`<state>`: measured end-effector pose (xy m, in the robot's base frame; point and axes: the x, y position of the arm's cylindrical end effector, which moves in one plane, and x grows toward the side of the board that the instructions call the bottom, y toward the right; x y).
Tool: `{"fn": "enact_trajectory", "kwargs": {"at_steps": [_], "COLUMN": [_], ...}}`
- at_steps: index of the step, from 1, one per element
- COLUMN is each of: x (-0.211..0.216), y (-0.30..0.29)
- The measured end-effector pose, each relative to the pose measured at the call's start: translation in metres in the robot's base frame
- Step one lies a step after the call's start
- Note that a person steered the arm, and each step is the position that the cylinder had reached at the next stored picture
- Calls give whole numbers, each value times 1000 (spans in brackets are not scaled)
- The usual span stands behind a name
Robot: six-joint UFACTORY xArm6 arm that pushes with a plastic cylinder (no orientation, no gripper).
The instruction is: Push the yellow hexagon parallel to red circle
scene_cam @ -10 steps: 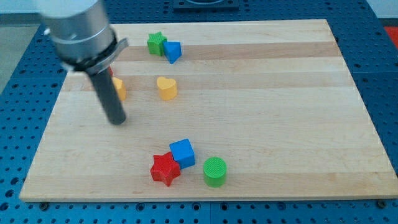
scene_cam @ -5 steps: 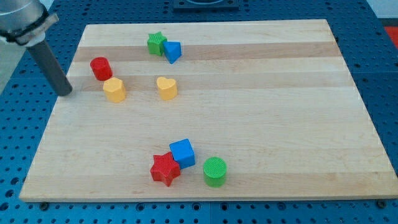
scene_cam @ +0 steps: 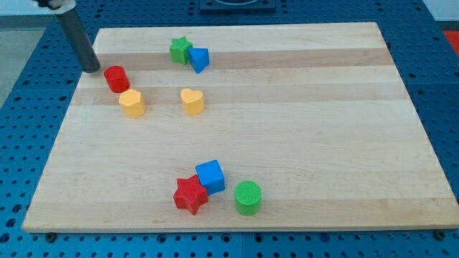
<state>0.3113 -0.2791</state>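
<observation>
The yellow hexagon [scene_cam: 132,102] sits on the wooden board's left part, just below and right of the red circle [scene_cam: 116,78], nearly touching it. My tip [scene_cam: 92,68] is at the board's left edge, a short way up and left of the red circle, apart from it. The dark rod rises from the tip to the view's top left.
A yellow heart [scene_cam: 192,101] lies right of the hexagon. A green star [scene_cam: 180,49] and a blue triangle [scene_cam: 199,59] touch near the top. A red star [scene_cam: 190,194], blue cube [scene_cam: 210,176] and green circle [scene_cam: 248,197] cluster at the bottom. The board's left edge [scene_cam: 63,132] slants.
My tip swung from just below the yellow hexagon out past the board's left edge, then up to beside the red circle. The blocks have not moved.
</observation>
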Motion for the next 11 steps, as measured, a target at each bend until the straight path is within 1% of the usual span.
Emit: {"fn": "enact_trajectory", "kwargs": {"at_steps": [1, 2, 4, 5, 7, 8, 9, 10, 11], "x": [0, 0, 0, 31, 76, 90, 121, 144, 186], "y": [2, 35, 36, 53, 84, 99, 119, 132, 154]}}
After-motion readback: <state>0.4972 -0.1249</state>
